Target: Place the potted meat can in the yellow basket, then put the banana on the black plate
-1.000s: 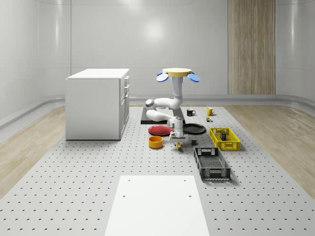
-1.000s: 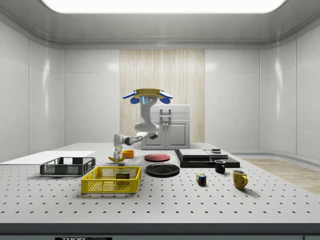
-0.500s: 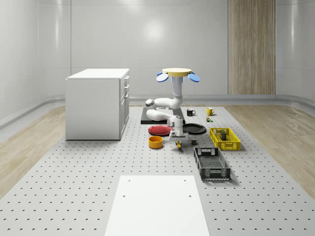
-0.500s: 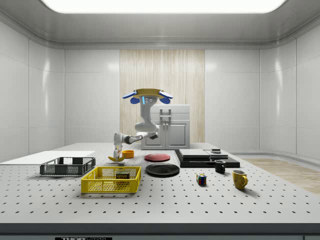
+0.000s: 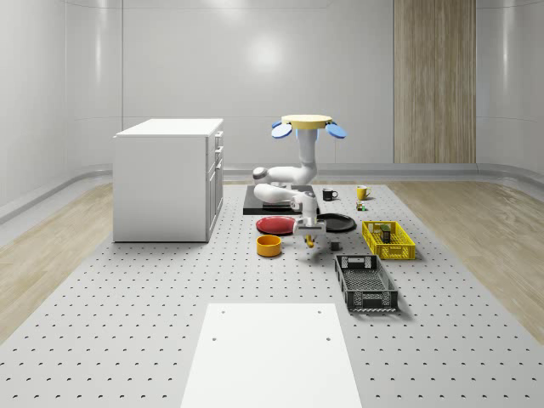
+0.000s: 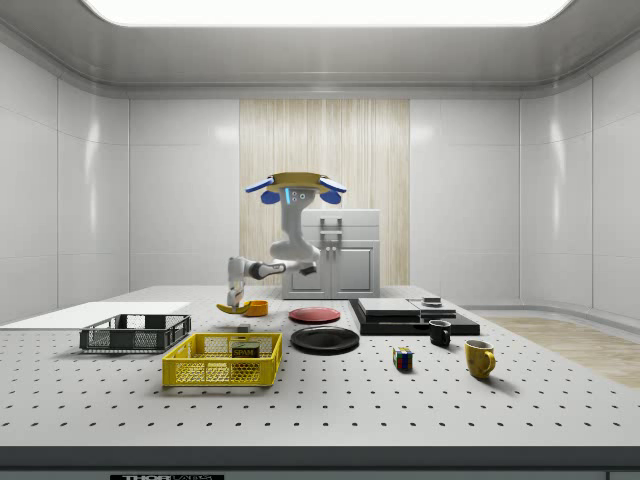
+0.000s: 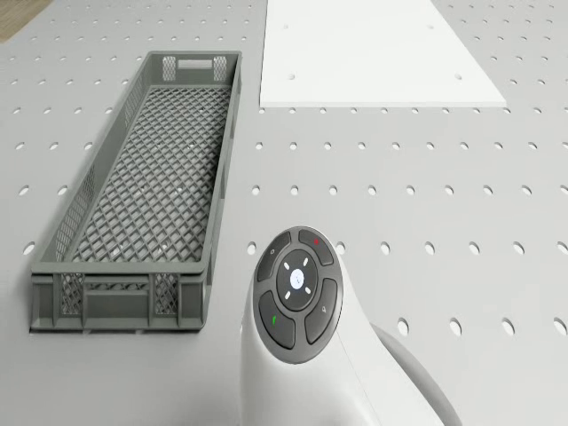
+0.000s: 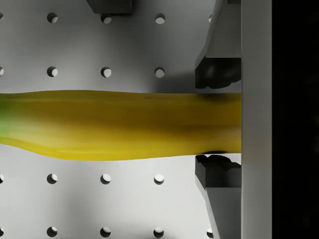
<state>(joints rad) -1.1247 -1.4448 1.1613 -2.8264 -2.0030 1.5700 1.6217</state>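
Perforated grey table [image 5: 127,297] under me, white cabinet [image 5: 166,178] toward the whole-scene view's left. I'm hovering as the drone [image 5: 308,125] above the far-middle of the table, over the plate area in front of the dark slab [image 6: 410,315]. Arm bends down and forward from there.

My claw [image 8: 219,119] is clamped on the banana [image 8: 114,124]: in the wrist view the fingers [image 8: 217,72] press it from both sides near one end. Banana [image 6: 236,309] hangs clear of the table in the side view, lifted, just above and beside the orange bowl [image 5: 269,245]. In the whole-scene view my claw [image 5: 308,239] sits between that bowl and the black plate [image 5: 335,223].

Potted meat can [image 6: 244,351] is inside the yellow basket [image 5: 388,240]. Black plate [image 6: 325,339] is bare, with the red plate [image 5: 276,224] next to it. Grey mesh crate [image 7: 146,177] lies near the white sheet [image 7: 377,53]. Also on the table: black mug [image 6: 440,333], yellow mug [image 6: 479,358], colour cube [image 6: 402,359].
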